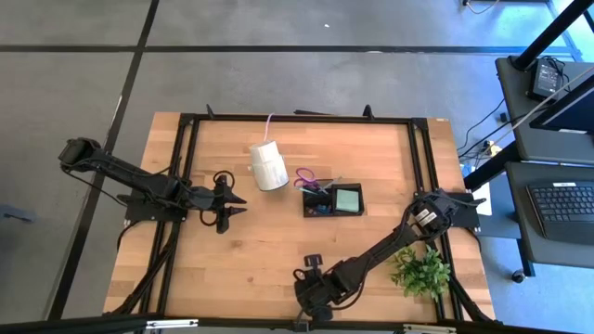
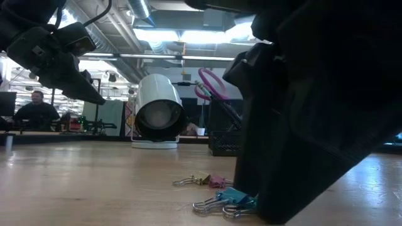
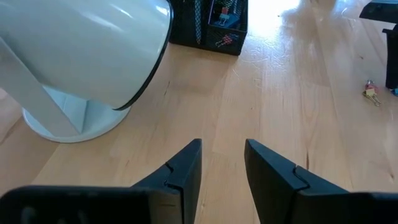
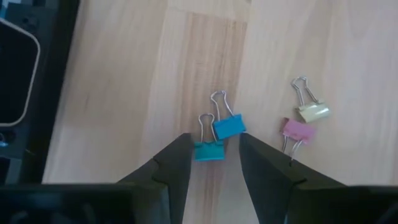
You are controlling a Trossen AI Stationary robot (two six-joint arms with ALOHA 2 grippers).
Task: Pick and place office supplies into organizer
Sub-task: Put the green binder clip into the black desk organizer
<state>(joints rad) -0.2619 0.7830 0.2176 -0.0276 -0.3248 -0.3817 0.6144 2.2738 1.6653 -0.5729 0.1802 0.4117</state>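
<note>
2 black jointed arms point(image 1: 139, 181) with looping black cables.

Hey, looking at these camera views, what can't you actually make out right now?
- Binder clips: in the high view, too small and covered by the right gripper.
- Organizer contents: tiny from above; in the left wrist view, cut off by the edge.
- Room behind the table: in the low view, the right arm blocks much of it.
- Left gripper: open, nothing between its fingers.

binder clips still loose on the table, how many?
4, all on bare wood at the right gripper: teal clip and blue clip touching between its open fingers, pink clip and yellow clip together just aside. More may be hidden.
</note>
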